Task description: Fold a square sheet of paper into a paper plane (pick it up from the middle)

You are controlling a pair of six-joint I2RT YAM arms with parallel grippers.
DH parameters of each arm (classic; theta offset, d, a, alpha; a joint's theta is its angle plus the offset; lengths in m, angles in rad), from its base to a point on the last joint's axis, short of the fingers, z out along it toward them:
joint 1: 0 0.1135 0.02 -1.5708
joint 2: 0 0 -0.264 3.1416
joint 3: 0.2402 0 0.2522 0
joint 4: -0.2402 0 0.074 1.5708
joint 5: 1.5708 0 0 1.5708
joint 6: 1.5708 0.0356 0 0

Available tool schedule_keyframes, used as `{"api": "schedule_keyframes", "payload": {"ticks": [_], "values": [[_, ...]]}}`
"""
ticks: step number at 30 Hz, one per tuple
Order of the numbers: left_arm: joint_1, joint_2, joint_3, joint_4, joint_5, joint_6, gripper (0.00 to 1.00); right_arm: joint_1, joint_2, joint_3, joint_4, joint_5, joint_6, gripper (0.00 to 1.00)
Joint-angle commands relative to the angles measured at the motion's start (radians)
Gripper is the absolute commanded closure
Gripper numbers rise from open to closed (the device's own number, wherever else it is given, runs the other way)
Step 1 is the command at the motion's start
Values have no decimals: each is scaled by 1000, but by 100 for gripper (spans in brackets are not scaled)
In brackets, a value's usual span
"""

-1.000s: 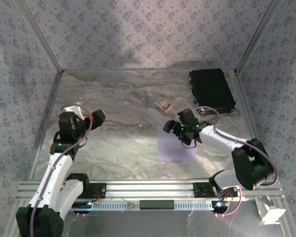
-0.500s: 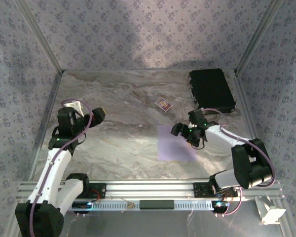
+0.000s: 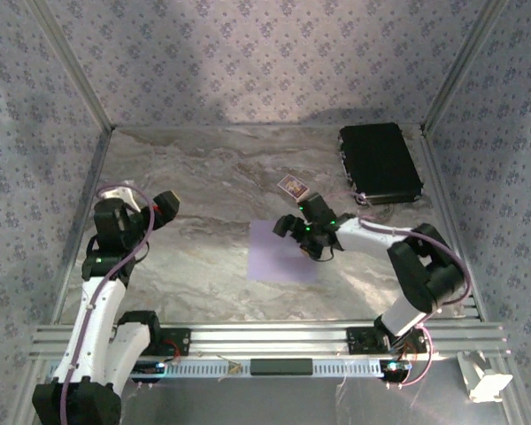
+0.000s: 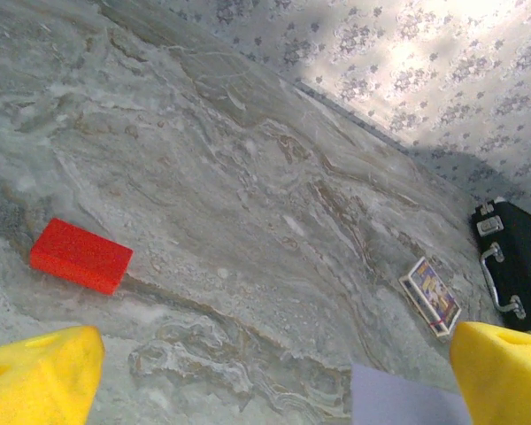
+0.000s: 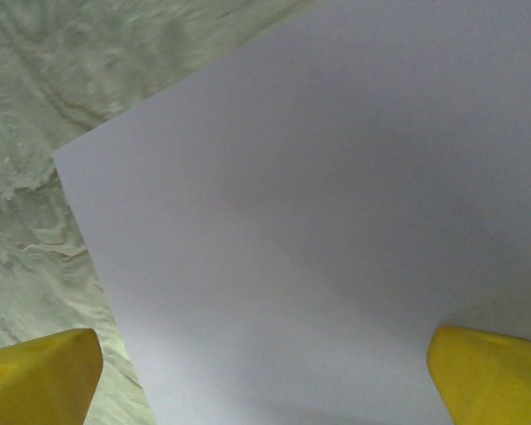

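The square sheet of paper (image 3: 279, 255), pale lilac, lies flat and uncreased on the marbled table, a little right of centre. My right gripper (image 3: 304, 235) is low over the sheet's far right part, open, its yellow fingertips (image 5: 41, 375) wide apart with paper (image 5: 319, 204) spanning the gap between them. My left gripper (image 3: 165, 204) hangs open above the table's left side, well clear of the sheet. In the left wrist view one corner of the sheet (image 4: 405, 400) shows at the bottom, beside a yellow fingertip (image 4: 504, 372).
A small patterned card (image 3: 293, 187) lies just beyond the sheet. A black case (image 3: 380, 163) sits at the back right. A small red block (image 4: 80, 255) lies on the table ahead of the left gripper. Patterned walls close in three sides.
The right gripper swung right, then came back left past where it began. The sheet now lies further left than before. The left arm drew back slightly to the left.
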Motion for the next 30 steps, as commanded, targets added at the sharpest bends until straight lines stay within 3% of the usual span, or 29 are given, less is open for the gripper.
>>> {"api": "schedule_keyframes", "payload": {"ticks": [1,7,12,16,22,27,30], "values": [[7,-1,38,-60,35,-33,0,71,107,33,-100,17,103,1],[5,-11,4,-47,70,-163,0,114,129,20,-10,9,219,1],[-30,-3,-22,0,102,-214,0,122,110,51,54,-47,150,1],[-114,31,-12,-28,76,-225,0,119,16,63,50,6,73,1],[-280,105,-5,2,15,-175,2,59,-128,121,-250,201,-71,1],[-400,246,79,-44,-40,-98,5,33,-264,75,-253,298,-264,1],[-488,352,145,-89,-88,-34,6,3,-319,73,-321,337,-264,1]]}}
